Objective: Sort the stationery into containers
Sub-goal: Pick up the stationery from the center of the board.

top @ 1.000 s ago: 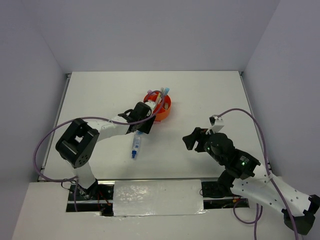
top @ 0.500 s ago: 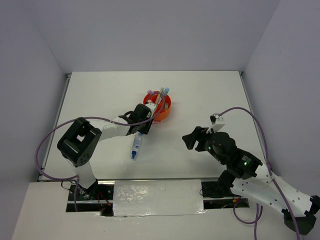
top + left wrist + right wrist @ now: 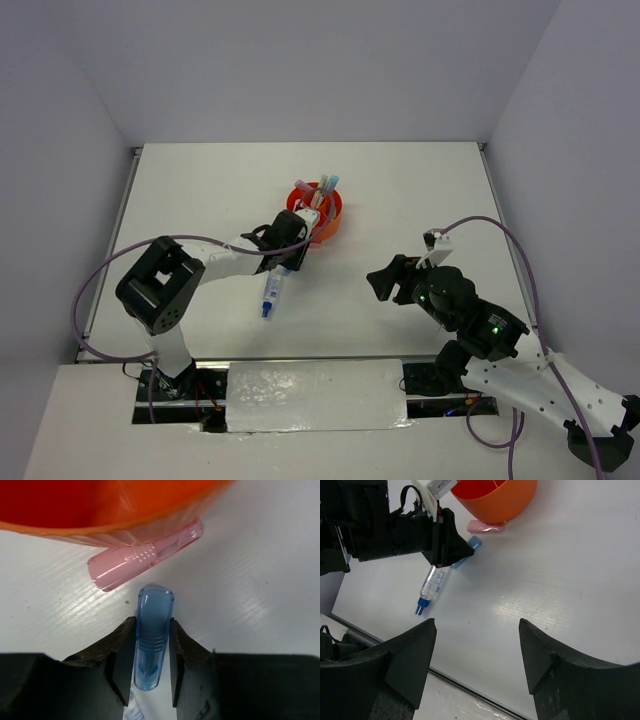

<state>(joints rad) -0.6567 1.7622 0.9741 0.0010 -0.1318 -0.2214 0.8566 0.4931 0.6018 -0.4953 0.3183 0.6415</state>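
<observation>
My left gripper (image 3: 153, 624) is low over the table, shut on a blue highlighter (image 3: 155, 602) whose capped end points at the orange organizer (image 3: 100, 510). A pink highlighter (image 3: 145, 560) lies against the organizer's base, just beyond the blue one. In the top view the left gripper (image 3: 297, 250) sits at the near-left side of the organizer (image 3: 336, 217), which holds several upright pens (image 3: 322, 190). A white-blue tube (image 3: 271, 292) lies on the table under the left wrist. My right gripper (image 3: 477, 625) is open and empty, raised well right of these things.
In the right wrist view the organizer (image 3: 495, 500), the pink highlighter (image 3: 485, 527), the blue highlighter (image 3: 471, 546) and the tube (image 3: 432, 587) all show at the top left. The table's near edge (image 3: 470, 687) runs below the right gripper.
The left gripper has crept slightly toward the near side by the organizer. The right arm has barely moved.
</observation>
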